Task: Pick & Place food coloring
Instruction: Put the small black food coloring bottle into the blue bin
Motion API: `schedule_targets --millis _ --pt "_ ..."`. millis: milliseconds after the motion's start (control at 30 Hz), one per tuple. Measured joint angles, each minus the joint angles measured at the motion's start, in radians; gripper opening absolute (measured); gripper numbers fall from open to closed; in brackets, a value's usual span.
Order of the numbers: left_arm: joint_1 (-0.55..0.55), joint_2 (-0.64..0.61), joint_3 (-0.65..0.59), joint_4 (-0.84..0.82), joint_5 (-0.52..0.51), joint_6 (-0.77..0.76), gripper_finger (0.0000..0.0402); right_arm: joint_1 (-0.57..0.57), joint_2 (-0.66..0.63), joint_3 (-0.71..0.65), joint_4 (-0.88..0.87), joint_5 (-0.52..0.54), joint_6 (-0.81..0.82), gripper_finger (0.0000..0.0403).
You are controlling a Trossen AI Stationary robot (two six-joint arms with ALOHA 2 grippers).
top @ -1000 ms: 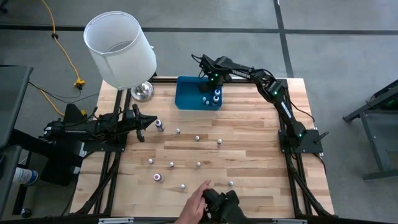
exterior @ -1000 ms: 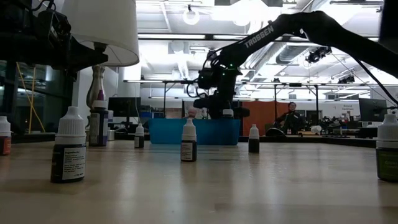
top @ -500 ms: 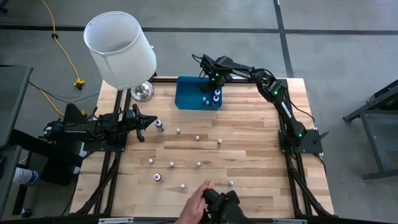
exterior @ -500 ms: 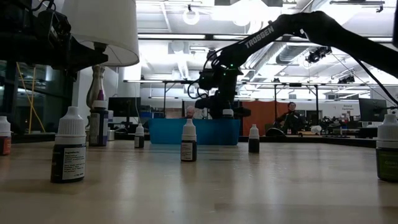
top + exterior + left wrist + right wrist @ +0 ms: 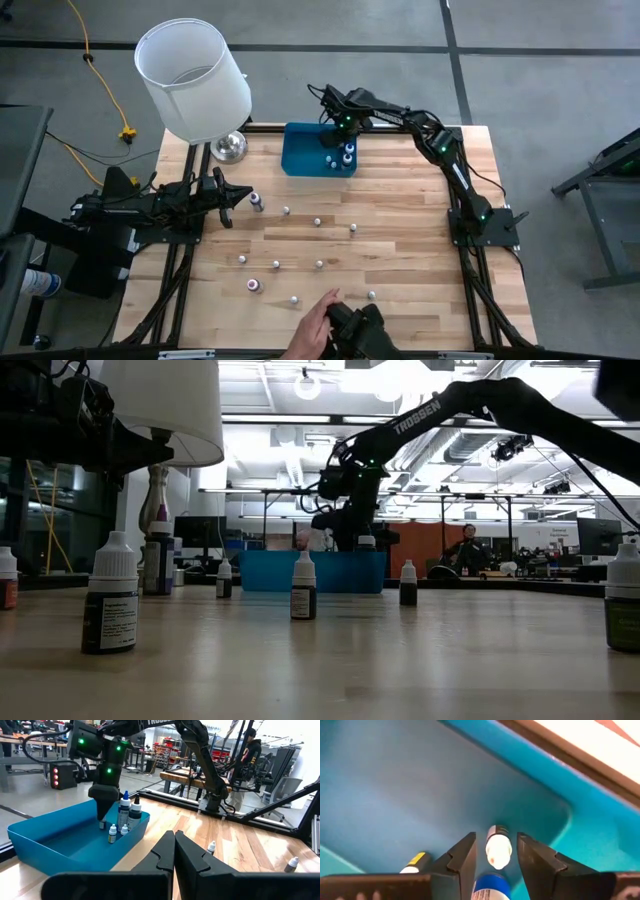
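The right gripper (image 5: 336,124) hung over the blue bin (image 5: 300,160) at upper centre, fingers apart, a white-capped dropper bottle (image 5: 498,851) lying between them. The left gripper (image 5: 240,197), pressed together, waited at left, beside a purple bottle (image 5: 256,202).

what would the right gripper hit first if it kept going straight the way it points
Probably the small white-capped dropper bottle between the open fingers of the right gripper, standing in the blue plastic bin; depth is uncertain.

I count ten food coloring bottles (image 5: 318,222) standing loose on the table (image 5: 420,250) outside the blue bin (image 5: 305,150), roughly four more inside it, and one lamp (image 5: 195,80).
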Motion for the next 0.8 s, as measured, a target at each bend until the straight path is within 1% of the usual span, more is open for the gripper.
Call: schedule_targets --millis 267,533,633,800 --pt "0.000 0.000 0.000 0.000 0.000 0.000 0.0000 -0.003 0.000 0.103 -0.065 0.019 -0.058 0.0131" --pt "0.000 0.000 0.000 0.000 0.000 0.000 0.0000 0.000 -0.004 0.263 -0.188 0.033 -0.129 0.0130" --pt "0.000 0.000 0.000 0.000 0.000 0.000 0.0000 0.001 -0.074 0.213 -0.184 0.032 -0.147 0.0130" --pt "0.000 0.000 0.000 0.000 0.000 0.000 0.0000 0.016 -0.161 0.197 -0.257 0.064 -0.212 0.0129"
